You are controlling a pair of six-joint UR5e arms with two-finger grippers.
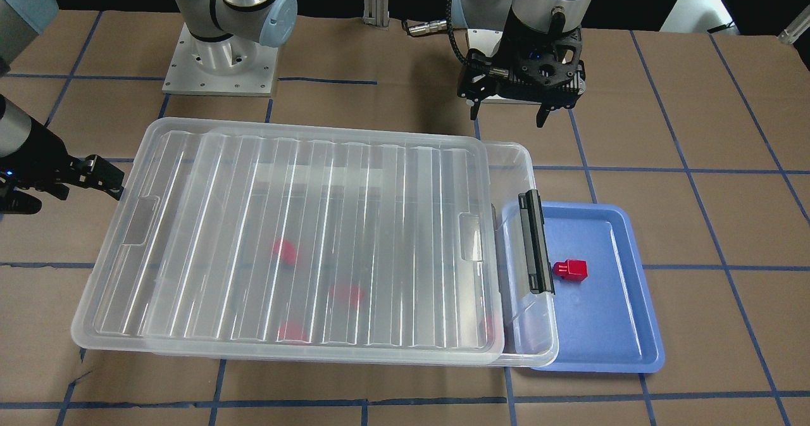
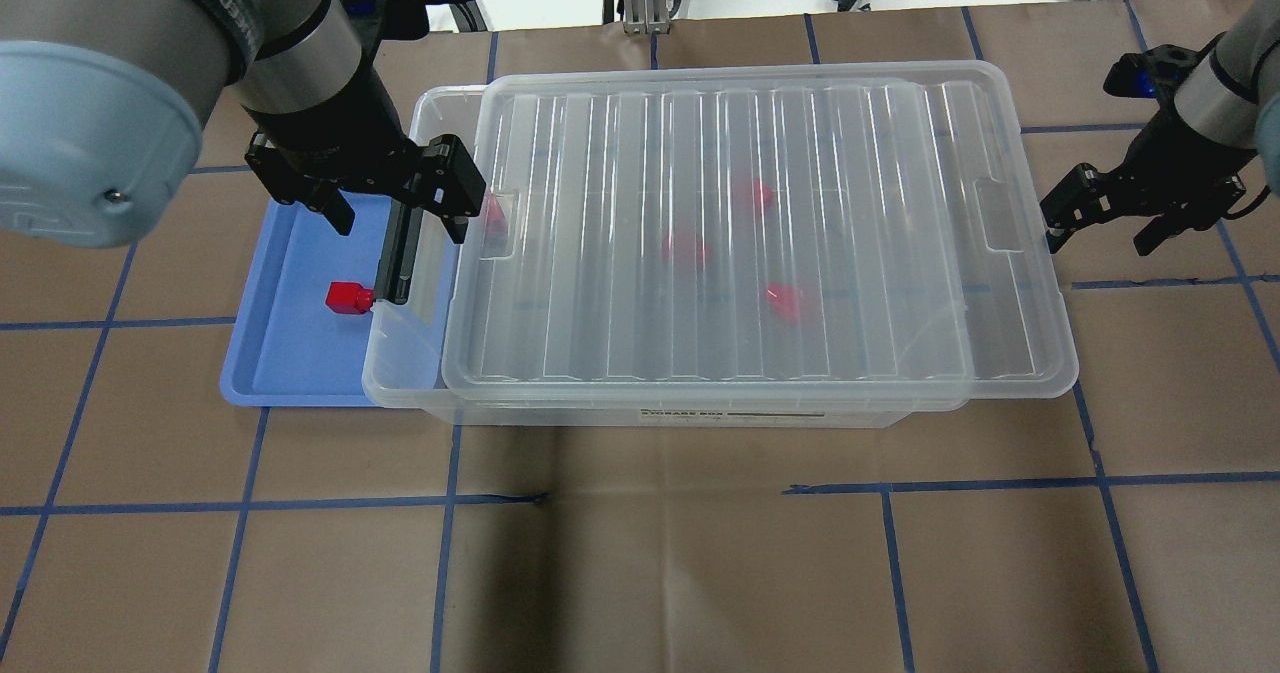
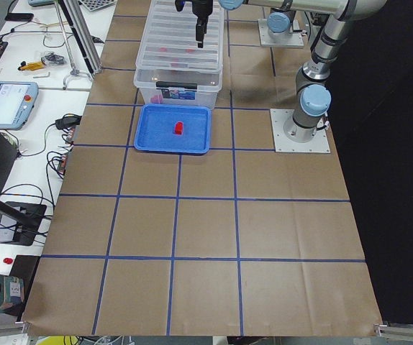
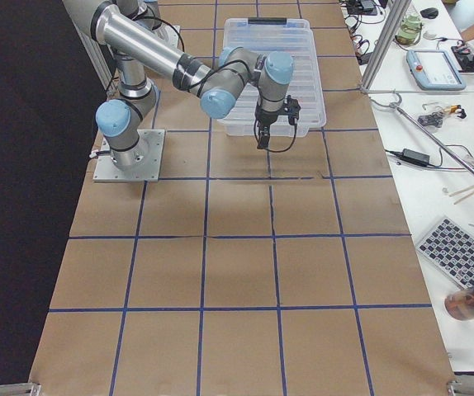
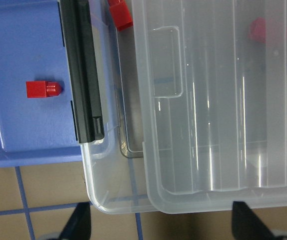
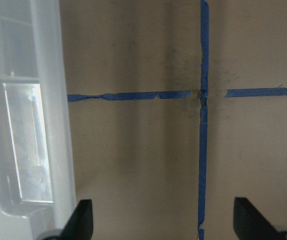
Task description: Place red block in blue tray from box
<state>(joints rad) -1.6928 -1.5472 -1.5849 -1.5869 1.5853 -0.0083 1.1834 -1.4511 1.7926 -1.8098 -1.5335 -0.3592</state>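
Observation:
One red block [image 1: 570,269] lies in the blue tray [image 1: 607,344], next to the box's black latch [image 1: 535,242]; it also shows in the overhead view [image 2: 346,297] and the left wrist view [image 5: 42,89]. The clear box [image 2: 420,393] has its ribbed lid [image 2: 750,233] slid aside, leaving a gap at the latch end. Several red blocks [image 2: 685,249] show blurred under the lid, and one [image 5: 120,15] lies in the gap. My left gripper [image 2: 398,223] hangs open and empty above the latch end. My right gripper [image 2: 1100,238] is open and empty beside the box's other end.
The blue tray [image 2: 290,353] is tucked partly under the box's latch end. Brown paper with blue tape lines [image 2: 640,553] covers the table. The arm bases [image 1: 221,65] stand behind the box. A side bench holds cables and a tablet [image 3: 8,100].

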